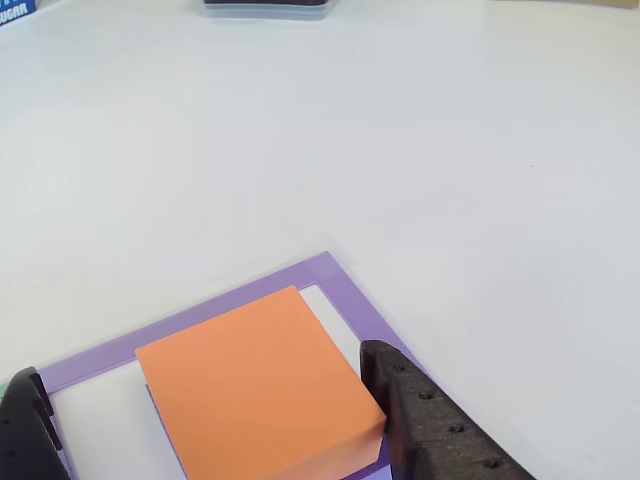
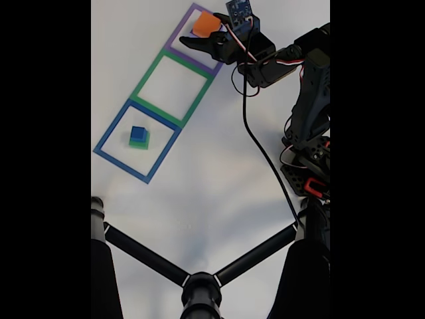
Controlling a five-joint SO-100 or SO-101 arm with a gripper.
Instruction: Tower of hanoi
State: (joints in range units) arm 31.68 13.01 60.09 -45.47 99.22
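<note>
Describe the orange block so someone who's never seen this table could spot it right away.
In the fixed view, three outlined squares run in a row across the white table: blue, green, purple. The orange block sits alone inside the purple square, with the end effector around it. The blue block sits stacked in the blue square.

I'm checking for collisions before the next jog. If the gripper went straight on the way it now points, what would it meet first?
Most likely the orange block: it sits between the open fingers of the gripper, inside the purple square. Beyond it the white table looks free; depth is hard to judge.
</note>
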